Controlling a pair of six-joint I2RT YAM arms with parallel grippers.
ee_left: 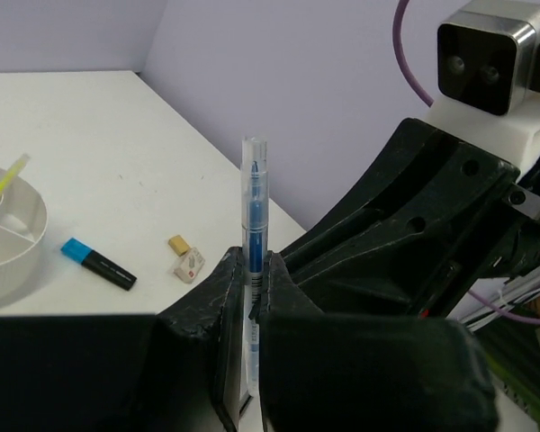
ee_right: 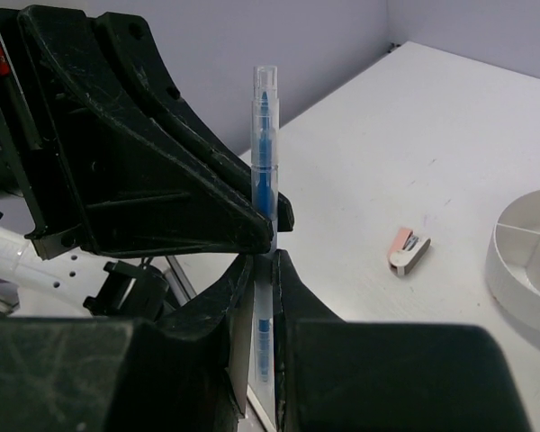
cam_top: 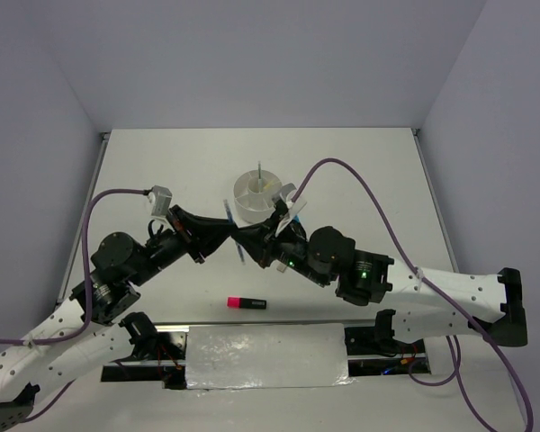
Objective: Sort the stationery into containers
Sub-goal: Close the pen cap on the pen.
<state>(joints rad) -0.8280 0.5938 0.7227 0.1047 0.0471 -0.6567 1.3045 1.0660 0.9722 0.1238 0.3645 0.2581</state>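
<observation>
The cup (cam_top: 255, 193) stood far-centre on the tabletop (cam_top: 360, 171). Just before it, the left claw (ee_left: 252, 279) and right claw (ee_right: 263, 270) pinched one pen (ee_left: 254, 207). A highlighter (cam_top: 247, 303) lay nearer still.

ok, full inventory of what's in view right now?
blue pen: one, clear barrel with blue core, upright between both grippers
pink-and-black highlighter: one, lying on the table near the arm bases
blue-and-black highlighter: one, on the table beside the cup
tan eraser: one, on the table next to the white-and-pink piece
white-and-pink piece: one, small, on the table
yellow stick: one, leaning in the cup
white cup: one, round, divided, mid-table
table: one, white
white sheet: one, near edge, between the arm bases
left gripper: black, closed on the blue pen
right gripper: black, closed on the same pen
</observation>
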